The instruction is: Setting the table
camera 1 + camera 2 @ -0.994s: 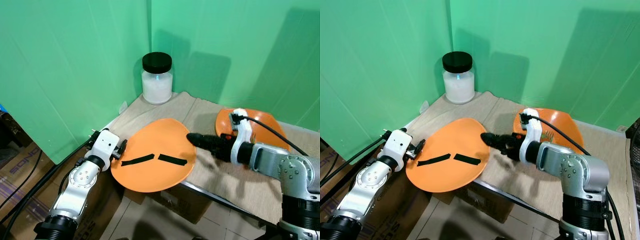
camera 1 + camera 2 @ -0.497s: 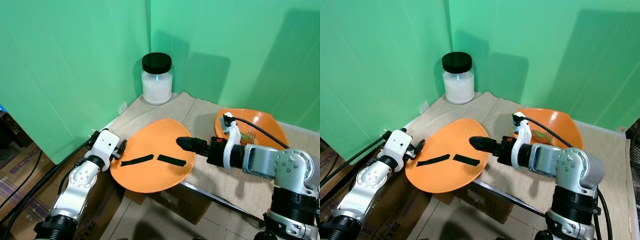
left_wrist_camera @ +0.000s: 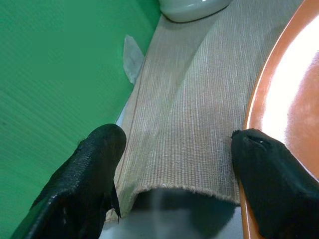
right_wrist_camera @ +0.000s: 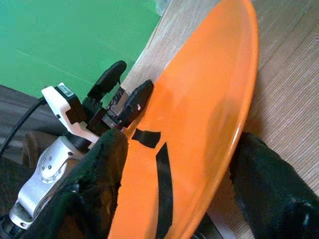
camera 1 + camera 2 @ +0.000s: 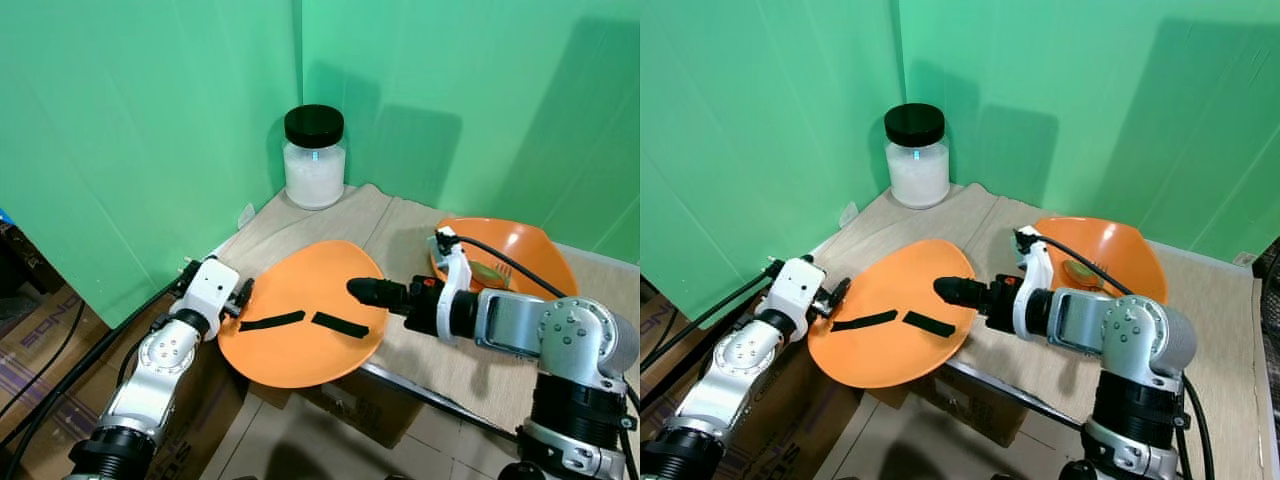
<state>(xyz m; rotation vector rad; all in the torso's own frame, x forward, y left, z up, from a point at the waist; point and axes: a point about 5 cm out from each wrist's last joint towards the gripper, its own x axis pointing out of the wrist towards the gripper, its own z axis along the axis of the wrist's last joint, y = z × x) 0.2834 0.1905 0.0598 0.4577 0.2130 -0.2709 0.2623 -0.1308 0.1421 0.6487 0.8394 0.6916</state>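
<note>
The large flat orange plastic plate with two black tape strips [image 5: 300,328] lies half on the near left corner of the worktop [image 5: 470,372], its outer half hanging out past the edge over the floor. The left gripper [image 3: 174,174] sits at the plate's outer rim with its fingers spread wide; one finger [image 3: 264,184] touches the rim and the other stands off over the beige woven cloth [image 3: 194,109], so it has hold of nothing. The right gripper [image 5: 362,290] has pushed forward over the last second, from beside the plate's inner edge to a spot above its inner part; in the right wrist view its fingers are parted with the plate between them, not yet closed on anything. Meanwhile the plate itself has barely moved. This reads as the right arm coming in to steady or draw the overhanging plate fully onto the cloth, a step not yet done. Behind the right arm rests an orange bowl holding a fork [image 5: 510,262], and at the far corner stands a glass jar of white powder with a black lid [image 5: 315,158].
</note>
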